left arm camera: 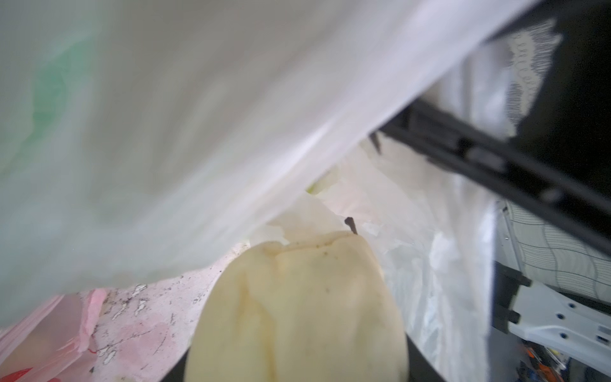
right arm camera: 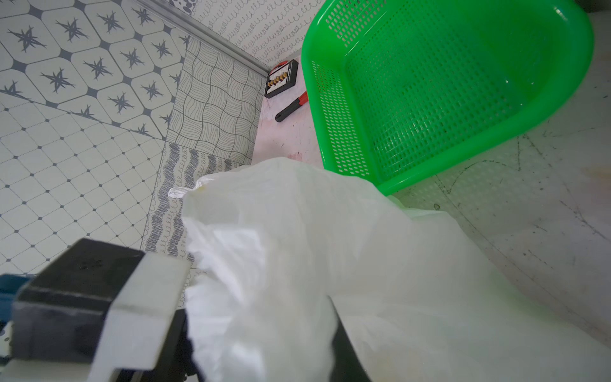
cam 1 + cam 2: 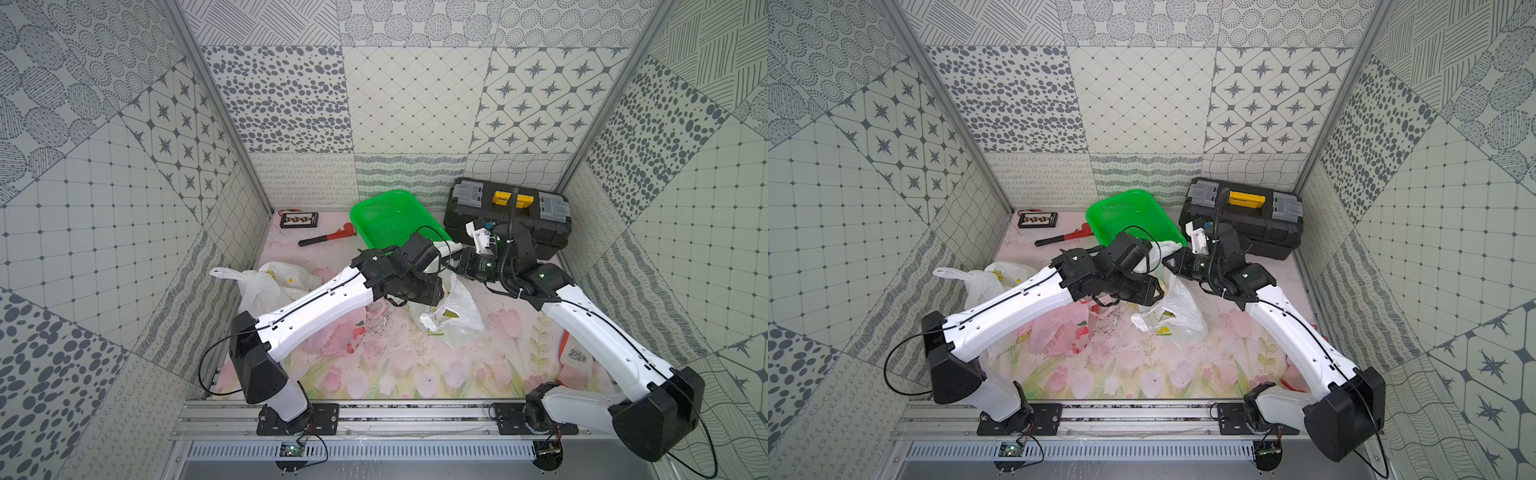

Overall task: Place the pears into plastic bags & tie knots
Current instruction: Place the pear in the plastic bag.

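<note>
A pale cream pear (image 1: 297,307) with a short dark stem sits between the jaws of my left gripper (image 1: 297,363), which is shut on it. White film of a plastic bag (image 1: 165,132) hangs just above the pear. In both top views the left gripper (image 3: 436,291) (image 3: 1150,293) is at the top of the white lemon-print bag (image 3: 451,316) (image 3: 1173,320). My right gripper (image 2: 261,347) (image 3: 455,259) is shut on a bunched part of that bag (image 2: 330,231), holding it up. A second white bag (image 3: 266,282) and a pink bag (image 3: 340,332) lie under the left arm.
A green mesh basket (image 3: 386,216) (image 2: 429,82) leans at the back, with a black toolbox (image 3: 507,216) to its right. A red-and-black wrench (image 3: 328,238) and a small black case (image 3: 298,219) lie at the back left. An orange-and-white packet (image 3: 575,357) lies beside the right arm.
</note>
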Controlling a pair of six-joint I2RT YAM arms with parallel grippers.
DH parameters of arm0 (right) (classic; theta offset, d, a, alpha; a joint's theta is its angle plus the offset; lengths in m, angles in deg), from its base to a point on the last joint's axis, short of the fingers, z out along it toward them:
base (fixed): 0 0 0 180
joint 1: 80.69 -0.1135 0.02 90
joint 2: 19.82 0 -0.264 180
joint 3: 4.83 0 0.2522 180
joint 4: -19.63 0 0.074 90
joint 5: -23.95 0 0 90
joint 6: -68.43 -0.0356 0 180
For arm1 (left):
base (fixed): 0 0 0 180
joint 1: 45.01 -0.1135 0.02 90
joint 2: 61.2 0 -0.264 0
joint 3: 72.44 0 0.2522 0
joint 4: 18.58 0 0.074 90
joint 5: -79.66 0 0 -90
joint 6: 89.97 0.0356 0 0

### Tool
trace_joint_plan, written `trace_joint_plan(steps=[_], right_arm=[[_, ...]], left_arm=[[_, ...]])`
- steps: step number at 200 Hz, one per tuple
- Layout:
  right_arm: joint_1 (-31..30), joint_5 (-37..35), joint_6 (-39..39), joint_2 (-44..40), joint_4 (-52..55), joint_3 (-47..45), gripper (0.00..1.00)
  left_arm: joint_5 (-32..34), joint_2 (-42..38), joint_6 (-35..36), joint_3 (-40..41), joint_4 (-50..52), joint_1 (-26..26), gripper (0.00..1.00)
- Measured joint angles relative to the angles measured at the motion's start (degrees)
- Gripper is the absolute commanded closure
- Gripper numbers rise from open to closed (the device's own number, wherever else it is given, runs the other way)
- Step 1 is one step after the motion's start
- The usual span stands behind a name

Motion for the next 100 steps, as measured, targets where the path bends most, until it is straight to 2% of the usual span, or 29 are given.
trace_joint_plan(steps=[72,100], right_arm=[[0.02,-1.75,-2.29,-2.60,-0.61,-0.79,0.81],[0.09,-2.38,-2.73,-2.86,-1.36,-1.16,0.81]], left_arm=[[-8.33,-2.05,-6.58,-1.25,-4.96,0.09,0.68],[-10.25,-2.25,-9.68,1.44,-10.05,0.15,0.65]])
